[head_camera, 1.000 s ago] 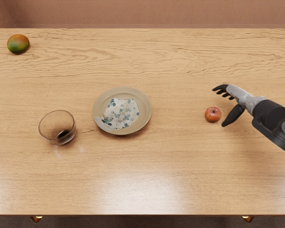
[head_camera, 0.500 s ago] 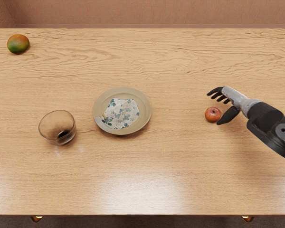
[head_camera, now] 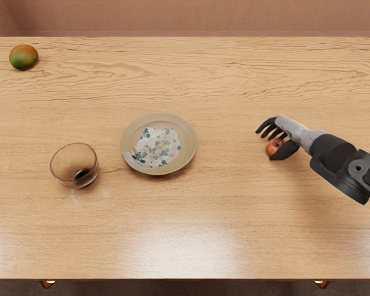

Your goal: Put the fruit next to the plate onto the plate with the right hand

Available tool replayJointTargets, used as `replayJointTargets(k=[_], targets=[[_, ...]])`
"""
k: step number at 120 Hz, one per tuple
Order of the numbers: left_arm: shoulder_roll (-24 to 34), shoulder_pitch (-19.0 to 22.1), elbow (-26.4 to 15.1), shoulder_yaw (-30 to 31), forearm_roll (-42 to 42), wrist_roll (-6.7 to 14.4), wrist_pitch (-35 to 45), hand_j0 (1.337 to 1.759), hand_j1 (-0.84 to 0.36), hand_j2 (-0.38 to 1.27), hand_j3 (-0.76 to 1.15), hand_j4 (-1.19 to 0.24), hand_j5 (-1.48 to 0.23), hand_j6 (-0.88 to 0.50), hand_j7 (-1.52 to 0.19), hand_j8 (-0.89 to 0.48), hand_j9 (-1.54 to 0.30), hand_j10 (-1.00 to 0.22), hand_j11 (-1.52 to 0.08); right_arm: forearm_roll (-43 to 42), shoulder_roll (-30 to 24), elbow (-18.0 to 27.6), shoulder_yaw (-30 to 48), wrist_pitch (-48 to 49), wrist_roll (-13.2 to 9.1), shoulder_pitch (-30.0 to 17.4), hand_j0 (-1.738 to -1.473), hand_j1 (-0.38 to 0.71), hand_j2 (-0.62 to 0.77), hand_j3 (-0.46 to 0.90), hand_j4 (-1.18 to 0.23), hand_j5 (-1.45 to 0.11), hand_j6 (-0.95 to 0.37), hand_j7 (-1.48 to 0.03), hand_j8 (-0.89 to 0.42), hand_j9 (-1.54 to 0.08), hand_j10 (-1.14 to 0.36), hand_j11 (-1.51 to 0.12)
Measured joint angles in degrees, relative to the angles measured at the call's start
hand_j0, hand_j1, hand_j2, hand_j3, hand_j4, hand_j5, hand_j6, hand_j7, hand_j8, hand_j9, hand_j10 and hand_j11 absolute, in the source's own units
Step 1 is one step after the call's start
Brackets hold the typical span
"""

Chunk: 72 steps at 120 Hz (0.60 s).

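A small red apple [head_camera: 272, 147] lies on the wooden table, right of the patterned plate [head_camera: 129, 135] and well apart from it. My right hand [head_camera: 269, 142] reaches in from the right edge and sits over the apple. Its fingers [head_camera: 266, 128] are spread above the fruit's far side, and the thumb rests against its near right side. The hand hides part of the apple, which still sits on the table. The fingers are not curled around it. The left arm does not show.
A clear glass bowl [head_camera: 74, 164] stands left of the plate. A green and orange mango [head_camera: 23, 57] lies at the far left corner. The table's front edge [head_camera: 185, 277] runs along the bottom.
My right hand has moved left, from beside the apple to over it, now covering part of the fruit. The apple, plate and bowl have stayed put.
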Motion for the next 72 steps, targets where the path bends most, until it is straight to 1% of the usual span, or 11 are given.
replayJointTargets(k=[13,26,38,53,72], targets=[[0.00,0.00,-0.01,0.01,0.01,0.00,0.00,1.658,0.34,0.00,0.00,-0.01,-0.02,-0.01,-0.02,-0.01,-0.02,-0.01,-0.02,0.15,-0.25,0.00,0.02,0.29,-0.02,-0.11,-1.658,0.21,-0.09,0.00,-0.47,-0.61,-0.47,-0.61,-0.47,-0.61,-0.47,-0.61],[0.00,0.00,-0.02,0.02,0.00,0.00,0.00,1.658,0.34,0.00,0.00,-0.01,-0.02,-0.01,-0.02,-0.01,-0.02,-0.01,-0.02,0.18,-0.36,0.01,0.05,0.50,-0.02,-0.20,-1.658,0.23,-0.09,0.00,-0.50,-0.63,-0.49,-0.64,-0.46,-0.64,-0.49,-0.64],[0.00,0.00,-0.02,0.01,0.01,0.00,0.00,1.658,0.34,0.00,0.00,-0.01,-0.02,-0.01,-0.02,-0.01,-0.02,-0.01,-0.02,0.17,-0.39,0.03,0.18,1.20,-0.13,-0.21,-1.656,0.26,-0.09,0.00,-0.53,-0.65,-0.52,-0.67,-0.41,-0.67,-0.46,-0.68],[0.00,0.00,-0.03,0.02,0.00,0.00,0.00,1.658,0.34,0.00,0.00,-0.01,-0.02,-0.01,-0.02,-0.01,-0.02,-0.01,-0.02,0.35,-0.41,0.08,0.60,2.29,-0.51,-0.10,-1.655,0.27,-0.06,0.00,-0.55,-0.69,-0.54,-0.70,-0.39,-0.70,-0.43,-0.72],[0.00,0.00,-0.02,0.02,0.03,0.00,0.00,1.658,0.34,0.00,0.00,-0.01,-0.02,-0.01,-0.02,-0.01,-0.02,-0.01,-0.02,0.52,-0.56,1.75,1.46,3.11,-2.20,0.05,-1.656,0.26,-0.01,0.00,-0.55,-0.72,-0.56,-0.72,-0.42,-0.73,-0.45,-0.73]])
